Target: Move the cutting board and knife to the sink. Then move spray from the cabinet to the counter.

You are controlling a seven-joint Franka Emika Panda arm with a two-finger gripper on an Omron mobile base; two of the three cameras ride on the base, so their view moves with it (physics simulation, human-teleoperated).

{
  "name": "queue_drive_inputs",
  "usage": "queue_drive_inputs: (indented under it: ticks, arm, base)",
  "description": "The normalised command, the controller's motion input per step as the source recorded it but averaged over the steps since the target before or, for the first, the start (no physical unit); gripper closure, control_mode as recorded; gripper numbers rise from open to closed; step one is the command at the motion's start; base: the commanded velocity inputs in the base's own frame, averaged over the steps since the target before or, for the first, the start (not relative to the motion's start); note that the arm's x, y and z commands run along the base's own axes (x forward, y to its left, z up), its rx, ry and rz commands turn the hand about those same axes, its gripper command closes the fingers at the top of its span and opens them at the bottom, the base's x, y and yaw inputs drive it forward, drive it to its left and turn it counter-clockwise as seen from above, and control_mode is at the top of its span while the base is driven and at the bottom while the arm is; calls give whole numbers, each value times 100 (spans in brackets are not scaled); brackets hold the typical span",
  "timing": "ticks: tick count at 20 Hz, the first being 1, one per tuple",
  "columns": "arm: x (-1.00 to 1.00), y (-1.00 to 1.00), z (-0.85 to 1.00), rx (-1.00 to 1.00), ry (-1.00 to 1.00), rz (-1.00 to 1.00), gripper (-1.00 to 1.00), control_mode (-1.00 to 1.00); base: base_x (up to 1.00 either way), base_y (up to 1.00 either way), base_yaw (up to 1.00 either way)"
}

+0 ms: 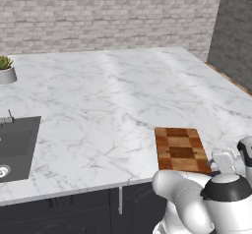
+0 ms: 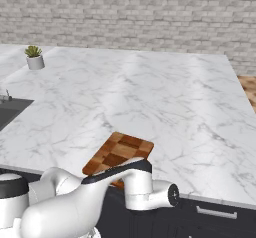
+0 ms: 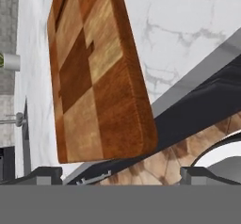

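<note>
- The cutting board point(image 1: 180, 150) is brown wood with light and dark squares. It lies flat on the white counter point(image 1: 108, 95), at its near edge.
- The dark sink point(image 1: 15, 147) sits far left.

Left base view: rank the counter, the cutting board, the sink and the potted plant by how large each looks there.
1. counter, by far the largest.
2. cutting board, though the arm covers its near end.
3. sink, cut off by the left edge, so its rank against the board is unsure.
4. potted plant, smallest, and also farthest away.
</note>
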Motion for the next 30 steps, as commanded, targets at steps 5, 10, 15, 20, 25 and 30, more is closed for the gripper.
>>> queue_drive_inputs:
  ticks: [5, 10, 15, 20, 25, 30]
  arm:
    - [6, 2, 0, -2, 0, 0, -100, -100]
    - [3, 1, -4, -3, 0, 0, -100, -100]
    - [0, 0, -8, -3, 0, 0, -100, -100]
    - [1, 0, -7, -4, 0, 0, -100, -100]
    - [5, 1, -3, -3, 0, 0, -100, -100]
    - [8, 3, 0, -2, 0, 0, -100, -100]
  base:
    - [0, 0, 0]
    - [0, 0, 0]
    - [0, 0, 0]
    - [0, 0, 0]
    - [0, 0, 0]
    - [0, 0, 0]
